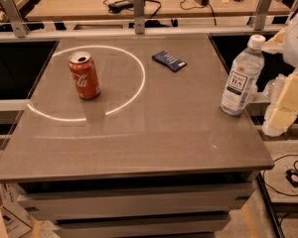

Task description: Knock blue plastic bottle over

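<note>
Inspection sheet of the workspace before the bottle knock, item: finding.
Surface: grey table top, ring-shaped light reflection at left.
Job's things: blue plastic bottle upright near the right edge, cap on.
Clutter: red can upright at left; dark blue packet lying flat toward the back.
Grippers: gripper off the table's right edge, beside the bottle; contact unclear.
Cables: black cables on the rear desk; floor cable at lower right.
Surroundings: wooden desk behind a metal rail.
</note>
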Tool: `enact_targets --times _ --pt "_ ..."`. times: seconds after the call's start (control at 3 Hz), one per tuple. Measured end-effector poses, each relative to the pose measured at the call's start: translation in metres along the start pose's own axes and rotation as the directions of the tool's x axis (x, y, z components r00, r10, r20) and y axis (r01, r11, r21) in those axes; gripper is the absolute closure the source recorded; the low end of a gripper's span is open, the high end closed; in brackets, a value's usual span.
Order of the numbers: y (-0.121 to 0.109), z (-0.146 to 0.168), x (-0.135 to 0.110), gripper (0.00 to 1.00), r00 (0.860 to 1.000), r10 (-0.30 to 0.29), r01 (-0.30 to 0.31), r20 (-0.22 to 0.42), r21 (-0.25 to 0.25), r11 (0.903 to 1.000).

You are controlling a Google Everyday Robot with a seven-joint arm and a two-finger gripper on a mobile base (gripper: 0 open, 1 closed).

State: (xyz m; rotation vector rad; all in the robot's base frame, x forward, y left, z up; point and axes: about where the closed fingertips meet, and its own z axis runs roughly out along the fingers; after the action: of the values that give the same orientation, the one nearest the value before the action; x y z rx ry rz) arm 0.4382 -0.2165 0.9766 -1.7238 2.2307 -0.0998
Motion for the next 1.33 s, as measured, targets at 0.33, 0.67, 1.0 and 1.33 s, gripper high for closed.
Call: enact_targets --times 0.33,0.67,1.0,1.33 --pt "0.006 -0.005 -0.005 0.0 1.0 0.01 -0.01 0.001 0.011 0.9999" --pt "0.015 -0.016 -0.003 0.0 0.999 0.041 -0.041 -0.007 0.021 0.999" --pt "0.023 -0.025 0.016 0.0 0.997 0.08 -0.081 0.018 0.051 0.9955" --pt "0.025 -0.032 0.043 0.0 0.992 0.106 -0.112 0.065 0.091 0.9896"
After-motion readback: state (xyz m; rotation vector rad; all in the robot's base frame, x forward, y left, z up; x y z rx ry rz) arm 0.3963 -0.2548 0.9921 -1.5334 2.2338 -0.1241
